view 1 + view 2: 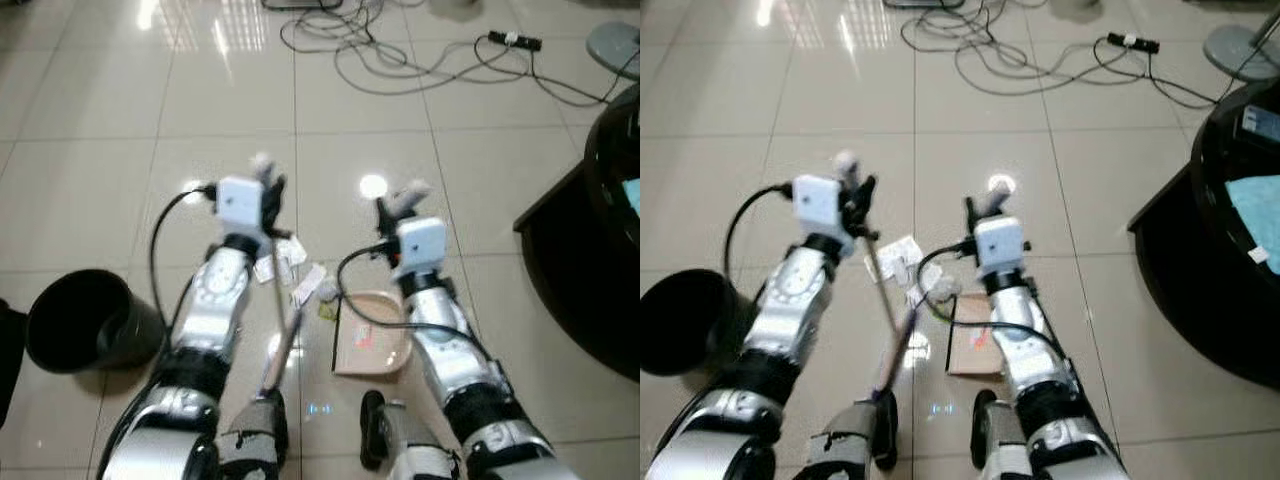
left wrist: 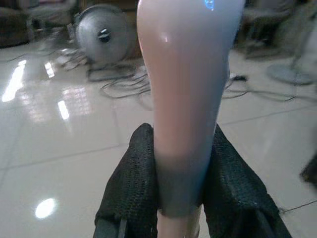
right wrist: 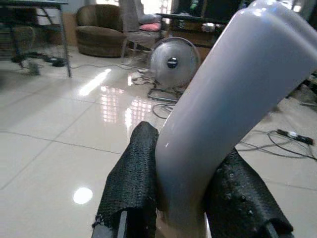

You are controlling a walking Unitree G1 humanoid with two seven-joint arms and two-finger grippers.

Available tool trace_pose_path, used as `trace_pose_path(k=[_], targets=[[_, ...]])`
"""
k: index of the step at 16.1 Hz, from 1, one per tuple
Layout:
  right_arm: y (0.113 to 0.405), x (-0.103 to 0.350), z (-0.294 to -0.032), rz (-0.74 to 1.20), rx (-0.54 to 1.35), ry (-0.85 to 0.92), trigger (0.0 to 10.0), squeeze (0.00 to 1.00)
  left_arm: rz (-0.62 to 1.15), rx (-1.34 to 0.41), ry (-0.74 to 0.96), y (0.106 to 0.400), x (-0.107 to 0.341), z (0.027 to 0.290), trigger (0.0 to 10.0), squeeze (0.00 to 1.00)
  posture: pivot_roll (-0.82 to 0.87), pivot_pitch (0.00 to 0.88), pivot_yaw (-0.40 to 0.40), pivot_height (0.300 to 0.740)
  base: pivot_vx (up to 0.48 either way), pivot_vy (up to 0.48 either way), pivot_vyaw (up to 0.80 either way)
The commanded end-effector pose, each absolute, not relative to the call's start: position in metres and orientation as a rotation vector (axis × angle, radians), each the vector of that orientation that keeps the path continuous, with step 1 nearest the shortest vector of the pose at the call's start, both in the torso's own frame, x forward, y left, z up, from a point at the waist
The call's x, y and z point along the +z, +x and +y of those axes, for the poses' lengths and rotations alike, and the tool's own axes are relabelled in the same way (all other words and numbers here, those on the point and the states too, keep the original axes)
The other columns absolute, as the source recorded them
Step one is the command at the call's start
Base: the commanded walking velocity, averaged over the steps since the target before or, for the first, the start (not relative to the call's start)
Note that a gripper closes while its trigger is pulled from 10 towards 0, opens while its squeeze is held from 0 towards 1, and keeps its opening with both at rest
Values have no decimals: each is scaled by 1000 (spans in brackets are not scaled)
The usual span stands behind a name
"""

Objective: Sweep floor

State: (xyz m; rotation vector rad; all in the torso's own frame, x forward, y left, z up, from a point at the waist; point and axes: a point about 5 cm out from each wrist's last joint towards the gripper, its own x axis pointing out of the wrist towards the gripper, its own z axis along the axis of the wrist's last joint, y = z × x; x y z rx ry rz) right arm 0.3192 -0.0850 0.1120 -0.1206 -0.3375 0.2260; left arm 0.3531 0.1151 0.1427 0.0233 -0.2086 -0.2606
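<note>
The left gripper (image 1: 268,188) is clamping the broom handle (image 1: 283,318), paper scraps (image 1: 300,275) lying just below it. The right gripper (image 1: 398,203) is squeezing the dustpan handle (image 3: 223,99), the pink dustpan (image 1: 372,346) sitting beneath. A black bin (image 1: 88,320) is standing left; cables (image 1: 400,50) are trailing ahead.

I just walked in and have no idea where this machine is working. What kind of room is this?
Probably an office or lab workspace: glossy cream floor tiles, a brown upholstered armchair by the far wall, a round silver floor fan, and loose black power cables trailing across the floor.
</note>
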Motion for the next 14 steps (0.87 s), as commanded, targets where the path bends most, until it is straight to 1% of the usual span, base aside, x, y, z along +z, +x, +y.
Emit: trace_pose_path(k=[1,4,5,8,9,10,12,14], targets=[[312,101,-78,-306,264,-114,10000,0,-232,-298,-17,352,144,106,10000,0,149,351,4,740,0,0,0],[309,99,-68,-298,293,-105,10000,0,-328,-403,-62,354,163,91,10000,0,153,351,5,740,0,0,0],[309,99,-66,-297,305,-103,10000,0,-366,-470,-67,352,171,85,10000,0,155,351,5,740,0,0,0],[308,98,-65,-293,309,-104,10000,0,-403,-603,-39,346,178,79,10000,0,155,351,5,740,0,0,0],[308,97,-65,-291,309,-104,10000,0,-426,-647,-29,345,185,82,10000,0,156,350,6,740,0,0,0],[308,97,-66,-289,308,-105,10000,0,-471,-648,-5,346,196,89,10000,0,156,352,7,740,0,0,0],[308,96,-67,-286,304,-106,10000,0,-562,-562,46,354,220,108,10000,0,157,353,6,740,0,0,0],[308,95,-68,-283,301,-105,10000,0,-612,-516,77,360,236,118,10000,0,158,354,5,740,0,0,0]])
